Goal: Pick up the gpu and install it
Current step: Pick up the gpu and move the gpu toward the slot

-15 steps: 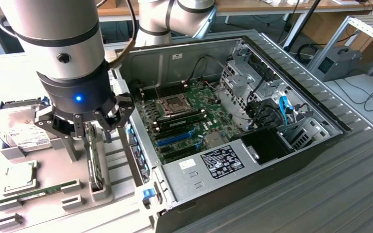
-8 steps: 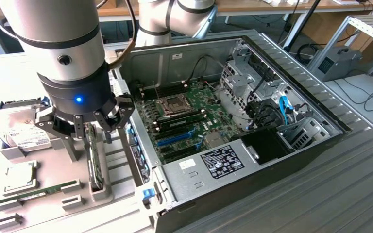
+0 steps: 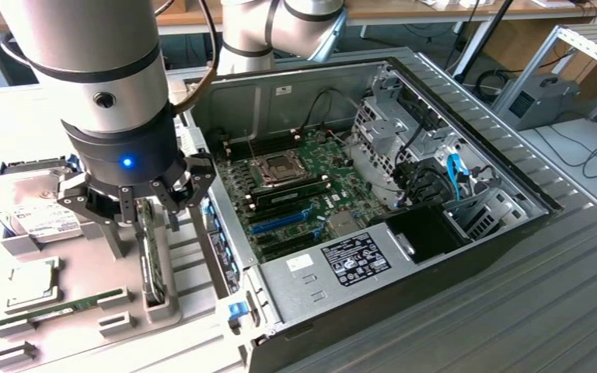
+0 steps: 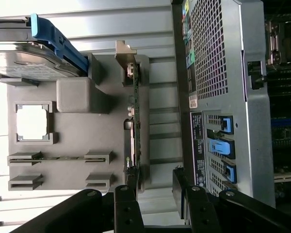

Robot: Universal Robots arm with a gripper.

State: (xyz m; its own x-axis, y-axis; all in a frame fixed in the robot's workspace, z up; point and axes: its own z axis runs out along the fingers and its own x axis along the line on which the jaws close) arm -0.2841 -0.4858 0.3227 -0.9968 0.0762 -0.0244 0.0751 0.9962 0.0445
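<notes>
The fingers (image 4: 128,204) stand apart, one on each side of the line of the gpu (image 3: 151,268), and clamp nothing. I see no contact between them and the card. In the exterior view they hang over its 12 o'clock part.

The gpu stands on its long edge in a slot of the grey holder (image 4: 82,131) on the bench (image 3: 190,346). In the exterior view it sits at about 8 o'clock from the open case (image 3: 267,97), just beside the case's outer wall.

By my reading, the task is at its very start. The card is not gripped and not lifted. The blue slots (image 3: 277,223) on the motherboard (image 3: 329,159) hold no card. Both the pick-up and the install are left to do. The step in hand looks like lining up on the card for a grasp.

In the exterior view, the card's long axis runs close to the 12-to-6 o'clock line, roughly parallel to the near wall of the case. Its flat faces turn to 3 and 9 o'clock, so the thin top edge faces up at the fingers. In the wrist view a metal bracket shows at the end of the card nearer the hard drive (image 3: 29,206). From that I take the bracket end to point to 12 o'clock in the exterior view.
</notes>
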